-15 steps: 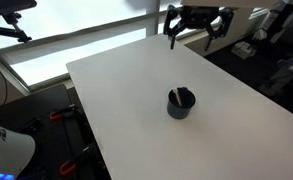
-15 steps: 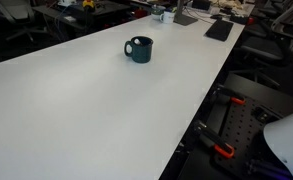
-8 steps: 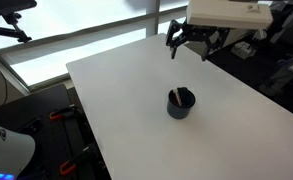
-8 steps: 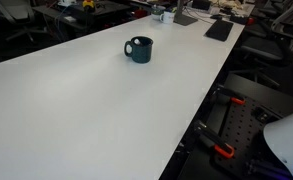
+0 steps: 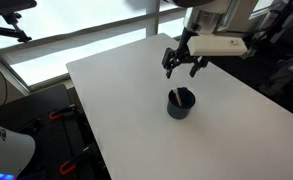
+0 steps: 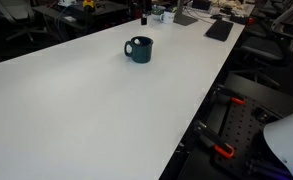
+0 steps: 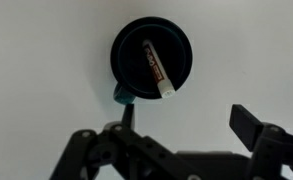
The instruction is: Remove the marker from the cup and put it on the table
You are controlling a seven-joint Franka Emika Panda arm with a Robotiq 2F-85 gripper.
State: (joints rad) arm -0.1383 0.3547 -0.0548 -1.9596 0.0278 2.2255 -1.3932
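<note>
A dark green cup (image 5: 182, 105) stands on the white table (image 5: 116, 90). The marker (image 5: 173, 97), whitish with a reddish label, leans inside it. In the wrist view the cup (image 7: 131, 48) is seen from above with the marker (image 7: 156, 68) lying across its inside. My gripper (image 5: 182, 69) hangs open and empty above and just behind the cup, not touching it. Its two fingers (image 7: 186, 120) frame bare table below the cup in the wrist view. In an exterior view the cup (image 6: 139, 49) shows a small handle; the marker is not clear there.
Beside the table edge (image 5: 86, 120) is a black stand with red-handled gear. A dark flat object (image 6: 218, 30) and small clutter (image 6: 166, 14) lie at the far end of the table (image 6: 86, 110). Dark equipment (image 5: 281, 60) stands beyond one side.
My gripper has come almost straight down toward the cup and now hangs just above it. Cup and marker have not moved.
</note>
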